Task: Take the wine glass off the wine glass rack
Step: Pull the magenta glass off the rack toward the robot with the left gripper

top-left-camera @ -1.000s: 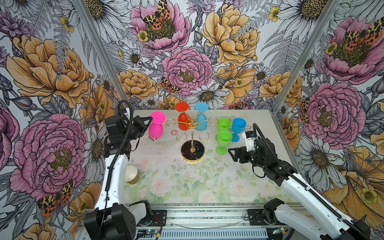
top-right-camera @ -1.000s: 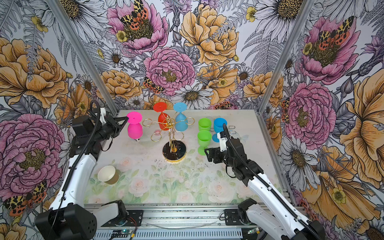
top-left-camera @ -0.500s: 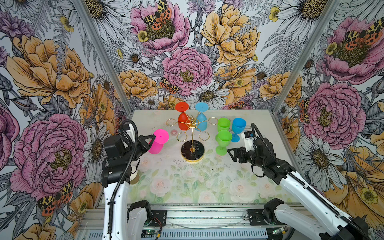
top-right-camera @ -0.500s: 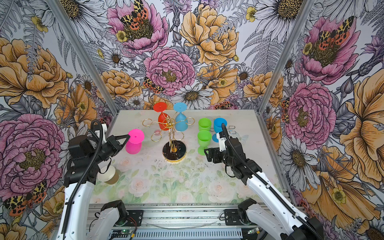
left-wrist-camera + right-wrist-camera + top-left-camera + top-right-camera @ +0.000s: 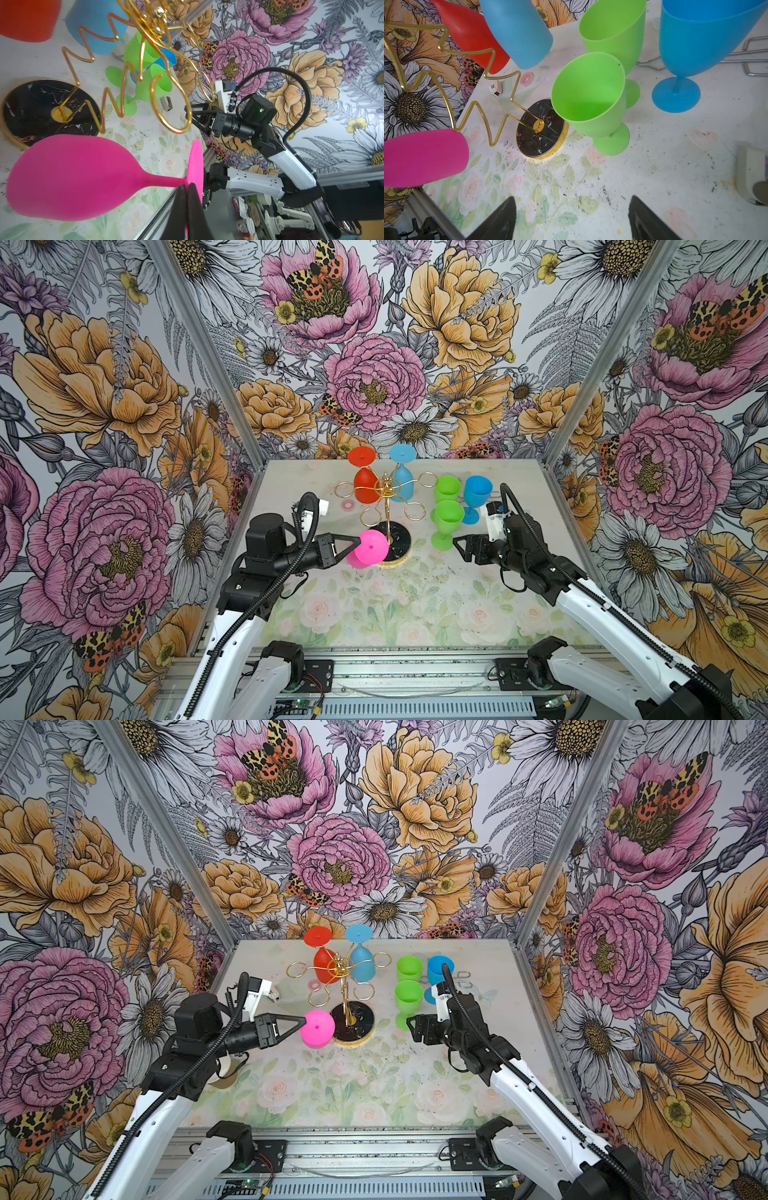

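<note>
While the left gripper (image 5: pixel 354 545) is pinching the pink glass (image 5: pixel 372 548) by its stem, fingers nearly together, the glass is hanging foot-up at mid-frame, just left of the base of the rack (image 5: pixel 397 536) and clear of its loops. It is being carried toward the rack.

The right gripper (image 5: pixel 458 548) is hovering right of centre, fingers wide and empty. Beyond it, two green glasses (image 5: pixel 448 517) and one blue glass (image 5: pixel 478 490) are standing on the table (image 5: pixel 415 605).

At upper centre, one red glass (image 5: pixel 365 487) and one pale blue glass (image 5: pixel 404 486) are hanging on the single rack, with four of its six loops bare. That is making six glasses, three perhaps left to bring over.
</note>
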{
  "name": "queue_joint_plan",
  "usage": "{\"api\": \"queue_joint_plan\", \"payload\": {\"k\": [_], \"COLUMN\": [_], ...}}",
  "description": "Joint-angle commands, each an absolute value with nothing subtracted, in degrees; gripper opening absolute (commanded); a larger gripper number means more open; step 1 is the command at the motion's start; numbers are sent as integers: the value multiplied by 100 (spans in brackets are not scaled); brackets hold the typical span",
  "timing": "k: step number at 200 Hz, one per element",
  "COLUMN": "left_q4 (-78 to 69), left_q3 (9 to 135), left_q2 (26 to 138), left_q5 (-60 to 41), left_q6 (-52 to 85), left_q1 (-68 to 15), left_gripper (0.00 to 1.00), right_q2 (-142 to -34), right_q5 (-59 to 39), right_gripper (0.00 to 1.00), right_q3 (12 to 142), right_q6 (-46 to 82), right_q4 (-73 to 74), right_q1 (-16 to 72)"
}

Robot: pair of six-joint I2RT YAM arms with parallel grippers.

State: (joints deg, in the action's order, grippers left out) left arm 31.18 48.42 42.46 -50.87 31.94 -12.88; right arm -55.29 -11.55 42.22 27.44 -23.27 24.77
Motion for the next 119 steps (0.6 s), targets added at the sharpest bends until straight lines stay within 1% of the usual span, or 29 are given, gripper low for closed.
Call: {"api": "queue_joint_plan", "payload": {"k": [1,30,52,69,90,119], "left_q4": [2976,2975,2974,2973,2972,2973], "left_q3": [5036,5088,5130,5256,5501,5636], "left_q2": [4207,4351,4407,4561,4765,4852], "left_q5": [-5045,-4890,-4485,-4040,-3346,-2376], "left_q6": [2790,2694,2532,2328,1695,291], "left_q1": [-1995,-2668,-3126,-3663,-4526,-5589], "left_gripper": [0,0,0,0,0,0], "right_q2": [-5613,-5753,-5784,-5861,-6043,-6205], "right_q5": [-1270,-1393,-1449,-1501,-1607,-1819], "right_gripper": [86,85,85,85,85,84], "right_q3": [4450,4535,4569,4622,4771,5055], "right_q6": [2840,2907,2936,2943,2973,2975], "right_q4": [-2214,-2221,-2216,-2261,-2396,-2684], "right_q1": [2466,2468,2466,2464,2454,2370]}}
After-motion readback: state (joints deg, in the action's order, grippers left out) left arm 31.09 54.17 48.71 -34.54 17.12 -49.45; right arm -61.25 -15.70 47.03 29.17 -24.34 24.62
